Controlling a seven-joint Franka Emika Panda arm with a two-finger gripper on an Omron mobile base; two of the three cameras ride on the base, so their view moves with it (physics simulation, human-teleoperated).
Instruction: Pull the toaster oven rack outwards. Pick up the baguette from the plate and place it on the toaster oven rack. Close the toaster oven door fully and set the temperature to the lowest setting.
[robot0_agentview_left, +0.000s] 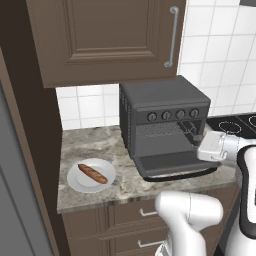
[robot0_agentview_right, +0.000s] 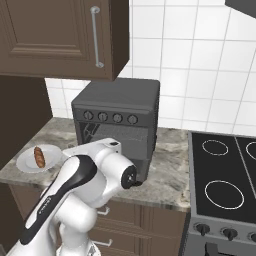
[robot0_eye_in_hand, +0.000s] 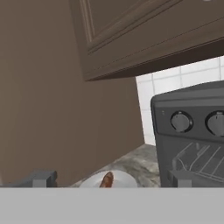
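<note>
The dark grey toaster oven stands on the counter with its toaster oven door dropped open and flat. The wire toaster oven rack sits inside the cavity and also appears in the hand view. My gripper hovers above the door at the right side of the opening. It is open, its fingertips far apart and holding nothing. Left of the oven, the golden-brown baguette lies on the white plate. In the hand view the baguette shows low between the tips.
A black stovetop adjoins the counter to the right of the oven. A brown wall cabinet hangs just above the oven. A tall brown panel closes the counter's left end. Bare marble counter lies between plate and oven.
</note>
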